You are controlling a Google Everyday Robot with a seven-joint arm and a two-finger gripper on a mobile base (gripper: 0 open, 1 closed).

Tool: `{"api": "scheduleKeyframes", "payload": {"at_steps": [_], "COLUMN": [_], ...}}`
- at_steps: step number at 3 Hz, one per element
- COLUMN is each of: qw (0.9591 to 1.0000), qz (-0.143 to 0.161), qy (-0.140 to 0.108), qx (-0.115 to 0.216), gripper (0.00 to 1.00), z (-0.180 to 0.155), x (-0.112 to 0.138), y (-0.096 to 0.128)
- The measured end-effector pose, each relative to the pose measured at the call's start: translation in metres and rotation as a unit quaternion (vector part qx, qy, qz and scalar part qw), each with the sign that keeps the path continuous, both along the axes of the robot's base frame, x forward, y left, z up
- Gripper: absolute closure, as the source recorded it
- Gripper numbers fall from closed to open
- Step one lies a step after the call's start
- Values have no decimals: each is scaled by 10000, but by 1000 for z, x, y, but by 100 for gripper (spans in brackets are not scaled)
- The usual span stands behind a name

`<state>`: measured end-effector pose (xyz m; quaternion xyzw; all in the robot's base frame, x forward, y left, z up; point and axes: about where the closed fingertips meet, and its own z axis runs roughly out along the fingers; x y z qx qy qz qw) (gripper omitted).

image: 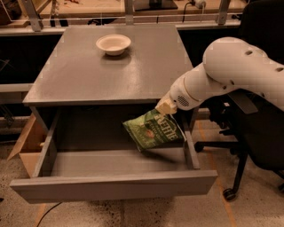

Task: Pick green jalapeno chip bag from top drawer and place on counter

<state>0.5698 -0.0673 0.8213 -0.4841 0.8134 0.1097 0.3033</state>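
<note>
The green jalapeno chip bag (153,130) hangs tilted in the air above the right half of the open top drawer (111,186), clear of the drawer floor. My gripper (165,107) is shut on the bag's upper right corner, just below the counter's front edge. The white arm reaches in from the right. The counter (111,75) is the flat grey cabinet top behind and above the bag.
A small white bowl (113,44) sits at the back of the counter. A brown cardboard box (27,144) stands on the floor left of the drawer. A black office chair (248,133) is at the right, behind my arm. A wooden workbench (133,9) runs behind.
</note>
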Motion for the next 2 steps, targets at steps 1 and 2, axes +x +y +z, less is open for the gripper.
{"api": "scheduleKeyframes", "payload": {"at_steps": [1,2], "qw": [9990,9909], "qz": [38,180], "qy": [-351,-1037], "qx": [-270,-835], "gripper": [100,100], "z": [27,85], "x": [8,27], "y": [-4,-4]}}
